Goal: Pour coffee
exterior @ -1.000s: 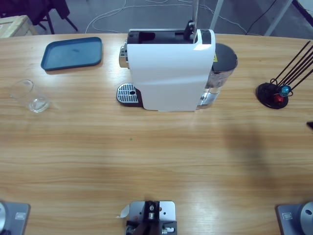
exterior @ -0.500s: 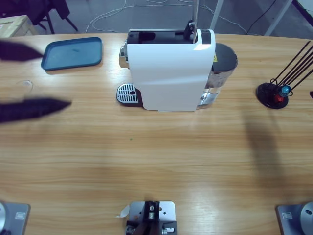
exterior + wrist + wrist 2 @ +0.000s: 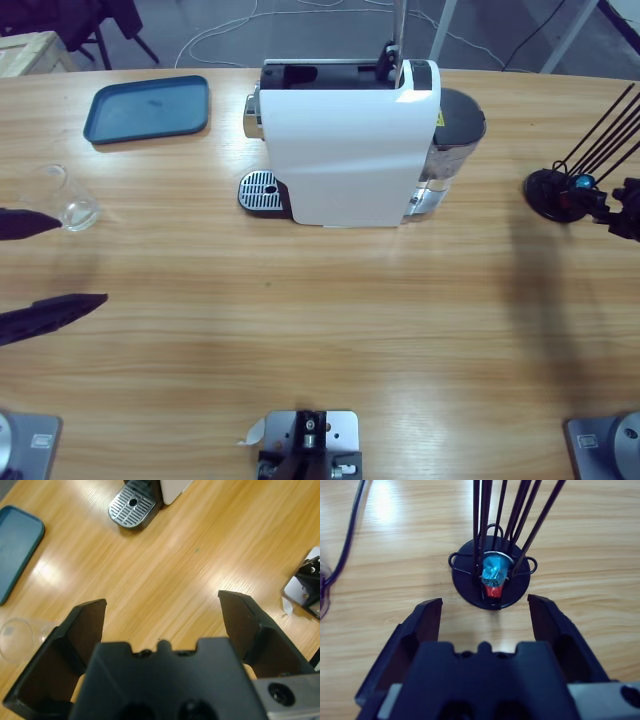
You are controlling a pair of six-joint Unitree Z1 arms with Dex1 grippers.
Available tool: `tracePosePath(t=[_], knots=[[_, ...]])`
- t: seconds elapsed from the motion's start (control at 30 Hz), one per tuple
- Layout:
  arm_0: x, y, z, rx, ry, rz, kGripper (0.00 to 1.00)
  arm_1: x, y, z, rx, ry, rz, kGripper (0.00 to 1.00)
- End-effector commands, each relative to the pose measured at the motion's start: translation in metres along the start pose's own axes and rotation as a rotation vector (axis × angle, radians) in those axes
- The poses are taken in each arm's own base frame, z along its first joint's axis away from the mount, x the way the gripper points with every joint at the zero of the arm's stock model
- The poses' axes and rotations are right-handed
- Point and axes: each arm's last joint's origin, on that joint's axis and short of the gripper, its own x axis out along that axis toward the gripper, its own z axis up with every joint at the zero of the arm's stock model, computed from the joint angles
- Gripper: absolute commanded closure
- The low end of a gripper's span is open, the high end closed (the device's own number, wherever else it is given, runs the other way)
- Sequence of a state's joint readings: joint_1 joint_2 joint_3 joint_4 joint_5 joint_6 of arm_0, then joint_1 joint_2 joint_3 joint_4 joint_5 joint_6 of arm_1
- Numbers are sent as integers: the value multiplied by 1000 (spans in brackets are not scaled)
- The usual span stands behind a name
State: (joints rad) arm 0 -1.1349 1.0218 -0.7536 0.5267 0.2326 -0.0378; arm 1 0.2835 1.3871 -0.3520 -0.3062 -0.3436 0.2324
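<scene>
The white coffee machine (image 3: 350,150) stands at the table's back middle, its round metal drip tray (image 3: 262,190) (image 3: 132,510) on its left side. An empty clear glass (image 3: 70,200) (image 3: 15,635) stands at the far left. My left gripper (image 3: 60,265) (image 3: 162,602) hovers open just in front of the glass, with nothing between its jaws. On the right, a black wire capsule holder (image 3: 558,192) (image 3: 492,577) carries a blue capsule (image 3: 492,570) above a red one (image 3: 492,591). My right gripper (image 3: 625,208) (image 3: 485,602) is open, close to the holder and pointing at it.
A dark blue tray (image 3: 148,108) (image 3: 15,550) lies at the back left. The machine's dark water tank (image 3: 455,130) sticks out on its right. A black cable (image 3: 345,545) runs along the table left of the holder in the right wrist view.
The left gripper's jaws slid from over the glass toward the table's front edge, uncovering the glass. The right gripper came into the high view at the right edge beside the capsule holder.
</scene>
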Motion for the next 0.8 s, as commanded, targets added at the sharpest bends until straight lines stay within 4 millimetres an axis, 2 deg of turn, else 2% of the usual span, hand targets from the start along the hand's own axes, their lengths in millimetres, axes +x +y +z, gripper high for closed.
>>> tracePosePath(t=[0.03, 0.3, 0.53, 0.67, 0.8], knots=[[-3, 3, -19, -27, 3, 20, 32, 21, -4, -7, 29, 48, -22, 276], [-3, 3, -19, -59, 0, 21, 32, 32, -9, -3, 23, 29, -35, 276], [-3, 3, -20, -63, 2, 23, 32, 41, -7, -7, 8, 44, -35, 280], [-2, 3, -20, -69, 4, 27, 32, 45, -7, -9, 8, 44, -37, 365], [-2, 3, -20, -79, 3, 28, 32, 43, -9, -9, 17, 22, -47, 398]])
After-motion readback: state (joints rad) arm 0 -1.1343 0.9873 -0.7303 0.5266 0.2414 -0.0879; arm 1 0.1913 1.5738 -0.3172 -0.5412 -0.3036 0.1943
